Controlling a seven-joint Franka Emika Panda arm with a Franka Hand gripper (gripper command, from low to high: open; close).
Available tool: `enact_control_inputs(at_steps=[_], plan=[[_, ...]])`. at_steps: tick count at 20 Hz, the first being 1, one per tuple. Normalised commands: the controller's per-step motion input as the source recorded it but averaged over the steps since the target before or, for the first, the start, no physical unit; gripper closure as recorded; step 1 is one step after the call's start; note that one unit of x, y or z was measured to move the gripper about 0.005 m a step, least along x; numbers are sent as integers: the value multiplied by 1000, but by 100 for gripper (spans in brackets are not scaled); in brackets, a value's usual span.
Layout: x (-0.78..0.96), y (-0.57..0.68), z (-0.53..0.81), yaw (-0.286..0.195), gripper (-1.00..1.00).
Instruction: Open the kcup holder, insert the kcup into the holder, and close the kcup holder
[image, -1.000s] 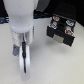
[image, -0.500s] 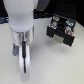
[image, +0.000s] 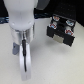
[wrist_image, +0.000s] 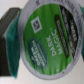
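In the exterior view the white Panda arm (image: 22, 25) fills the exterior view's left half, hanging over the pale worktop (image: 60, 65) with its wrist ring and a dark cable showing low on its body. The pincer (image: 25, 62) sits at the lower end of the arm, blurred and pale, so this view does not reveal how its jaws stand. The kcup holder (image: 61, 31) stands on the worktop toward the exterior view's right, well apart from the arm: a black boxy unit with pale spots (some reddish and bluish tints among them) on its upper face. The wrist view is nearly filled by the kcup (wrist_image: 47, 36), its round green foil lid facing the camera, with a white rim and printed "DARK MAGIC" lettering, a white square logo and a dark band across the lid. A dark finger pad (wrist_image: 9, 31) lies against the pod's edge on one side; the opposite finger is partly in sight at the right edge, so the pincer appears clamped on the kcup, holding it up close to the lens. Pale worktop shows beyond the pod.
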Motion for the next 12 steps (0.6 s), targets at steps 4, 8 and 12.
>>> enact_control_inputs(at_steps=[4,8,12], plan=[[38,440,854,12,100],[46,476,827,35,100],[53,530,794,26,100]])
